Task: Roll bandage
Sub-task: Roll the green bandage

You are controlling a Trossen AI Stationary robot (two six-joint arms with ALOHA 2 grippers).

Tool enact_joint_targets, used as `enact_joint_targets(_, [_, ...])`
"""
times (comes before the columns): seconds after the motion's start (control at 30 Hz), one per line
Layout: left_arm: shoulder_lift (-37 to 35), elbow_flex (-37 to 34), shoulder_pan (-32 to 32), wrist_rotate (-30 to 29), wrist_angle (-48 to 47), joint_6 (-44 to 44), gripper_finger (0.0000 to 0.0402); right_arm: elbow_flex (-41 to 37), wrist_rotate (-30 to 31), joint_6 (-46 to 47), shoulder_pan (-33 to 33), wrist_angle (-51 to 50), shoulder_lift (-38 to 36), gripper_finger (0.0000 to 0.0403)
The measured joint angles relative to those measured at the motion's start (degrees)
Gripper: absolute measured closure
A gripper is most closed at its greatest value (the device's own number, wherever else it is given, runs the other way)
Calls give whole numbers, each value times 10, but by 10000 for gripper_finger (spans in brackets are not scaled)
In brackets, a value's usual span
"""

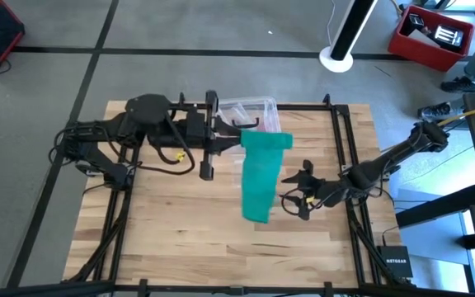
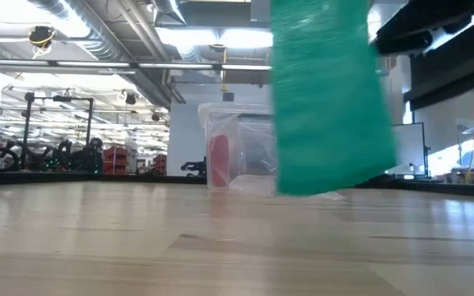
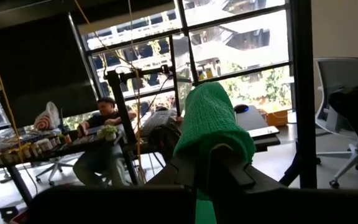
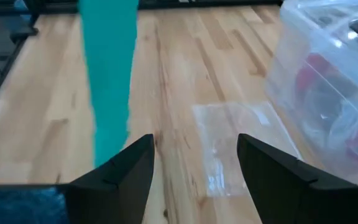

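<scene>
The teal-green bandage [image 1: 261,177] hangs as a flat band from my left gripper [image 1: 240,140], which is shut on its upper end, above the middle of the table. The band also shows in the low view [image 2: 327,99] and in the right wrist view [image 4: 109,81]. Its lower end [image 2: 332,187] is close to the tabletop; whether it touches, I cannot tell. My right gripper [image 1: 298,190] is open and empty, well above the table just right of the band, its fingers [image 4: 120,171] pointing toward it. My left gripper holds the bandage's upper end [image 3: 213,127] between its two fingers [image 3: 229,171]. It comes level from the table's left side. A bunched fold of the fabric stands up past the fingertips. The rest hangs straight down below the fingers.
A clear plastic box [image 1: 252,111] with pinkish contents stands at the table's far edge behind the bandage; it also shows in the low view [image 2: 237,156]. A clear flat sheet [image 4: 235,143] lies on the wood in front of it. Black frame rails [image 1: 340,148] border the table.
</scene>
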Motion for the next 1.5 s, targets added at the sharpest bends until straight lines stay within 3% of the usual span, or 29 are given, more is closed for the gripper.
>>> enact_joint_targets(0.1, [1,0,-3,0,-5,0,386,20,-11,5,0,-5,-14,171])
enact_joint_targets(0.27, [1,0,1,-5,-1,8,386,13,-35,-18,0,102,2,171])
enact_joint_targets(0.6, [1,0,1,-13,-1,19,386,-14,39,-94,0,322,136,178])
enact_joint_targets(0.7, [1,0,1,-13,1,19,386,-14,73,-99,-6,338,166,223])
enact_joint_targets(0.83, [1,0,1,-13,18,17,386,-14,83,-105,-8,339,188,351])
enact_joint_targets(0.9, [0,0,1,-13,55,16,386,-14,81,-114,-7,337,197,387])
enact_joint_targets(1.03, [-11,3,-5,-13,126,23,386,-14,69,-94,-8,323,214,396])
enact_joint_targets(1.2, [-33,17,-6,-12,135,53,386,-15,64,-84,-8,309,232,397])
enact_joint_targets(1.37, [-28,16,-6,-13,33,49,386,-8,66,-93,-8,328,228,389])
enact_joint_targets(1.5, [-12,15,-6,-13,-56,45,386,4,65,-104,-8,320,209,334])
